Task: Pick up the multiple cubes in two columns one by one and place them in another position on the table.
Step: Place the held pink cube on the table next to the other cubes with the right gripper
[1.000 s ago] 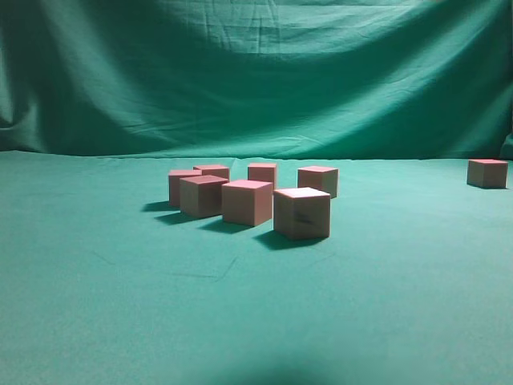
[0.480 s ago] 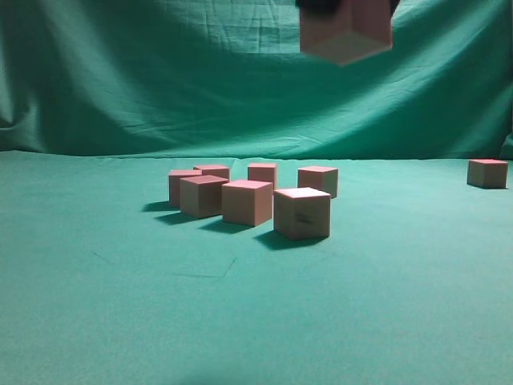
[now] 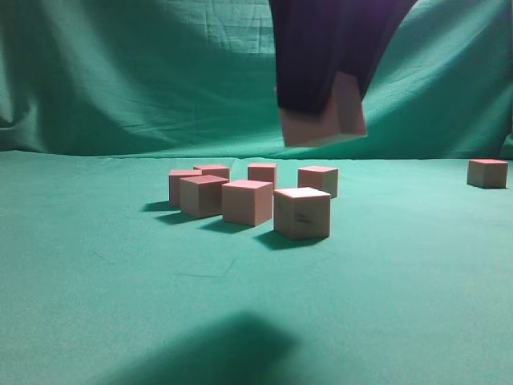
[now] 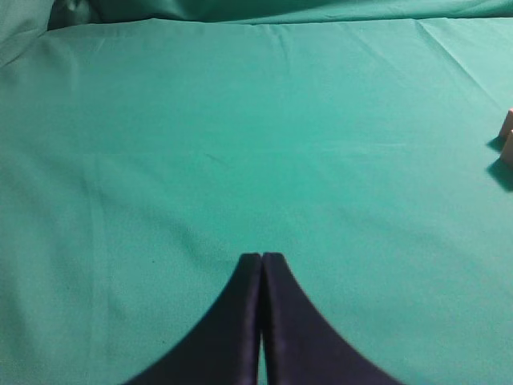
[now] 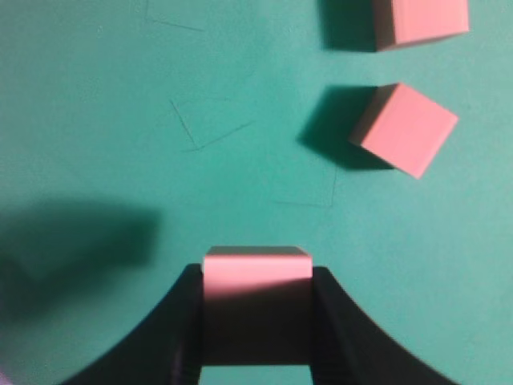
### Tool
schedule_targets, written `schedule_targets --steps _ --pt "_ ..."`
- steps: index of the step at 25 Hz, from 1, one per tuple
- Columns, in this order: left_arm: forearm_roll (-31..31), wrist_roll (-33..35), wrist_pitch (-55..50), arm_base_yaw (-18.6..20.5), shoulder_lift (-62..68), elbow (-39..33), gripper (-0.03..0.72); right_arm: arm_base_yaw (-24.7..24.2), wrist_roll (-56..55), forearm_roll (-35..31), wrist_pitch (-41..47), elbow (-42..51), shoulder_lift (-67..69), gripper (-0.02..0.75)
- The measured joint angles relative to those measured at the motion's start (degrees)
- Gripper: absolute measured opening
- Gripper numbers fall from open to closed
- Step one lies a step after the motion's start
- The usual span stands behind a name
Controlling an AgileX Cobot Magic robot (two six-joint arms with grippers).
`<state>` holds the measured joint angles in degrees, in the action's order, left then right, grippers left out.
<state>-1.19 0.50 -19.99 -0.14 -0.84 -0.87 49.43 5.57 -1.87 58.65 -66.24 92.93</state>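
My right gripper [image 3: 319,103] hangs in the air above the near side of the cluster, shut on one pinkish cube [image 3: 330,127]. In the right wrist view the held cube [image 5: 256,282] sits squarely between the dark fingers of that gripper [image 5: 256,271], well above the green table [image 5: 96,104]. Several cubes stand in two rough columns on the table [image 3: 112,281]; the nearest one [image 3: 302,213] stands slightly turned. Two of them [image 5: 405,128] [image 5: 420,19] show below the held cube. My left gripper [image 4: 262,258] is shut and empty over bare cloth, with cube edges [image 4: 507,138] at the right border.
A lone cube [image 3: 488,173] stands far right near the draped green backdrop [image 3: 160,80]. The right arm's shadow [image 3: 216,349] falls on the cloth at the front.
The right gripper has come down from the top edge with the cube in it. Its shadow has grown on the front of the table. The standing cubes have not moved.
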Motion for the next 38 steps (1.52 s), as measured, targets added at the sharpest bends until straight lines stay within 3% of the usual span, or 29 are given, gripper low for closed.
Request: schedule_targets --steps 17,31,32,33,38 --pt "0.0 0.0 0.0 0.0 0.0 0.0 0.0 0.0 -1.9 0.4 -7.1 0.0 6.2 0.258" --pt "0.0 0.0 0.0 0.0 0.0 0.0 0.0 0.0 -3.1 5.4 -7.7 0.0 8.0 0.258" --pt "0.0 0.0 0.0 0.0 0.0 0.0 0.0 0.0 -3.3 5.6 -7.7 0.0 8.0 0.299" --pt "0.0 0.0 0.0 0.0 0.0 0.0 0.0 0.0 -3.9 5.8 -7.8 0.0 8.0 0.255" --pt "0.0 0.0 0.0 0.0 0.0 0.0 0.0 0.0 -4.7 6.8 -7.9 0.0 8.0 0.262"
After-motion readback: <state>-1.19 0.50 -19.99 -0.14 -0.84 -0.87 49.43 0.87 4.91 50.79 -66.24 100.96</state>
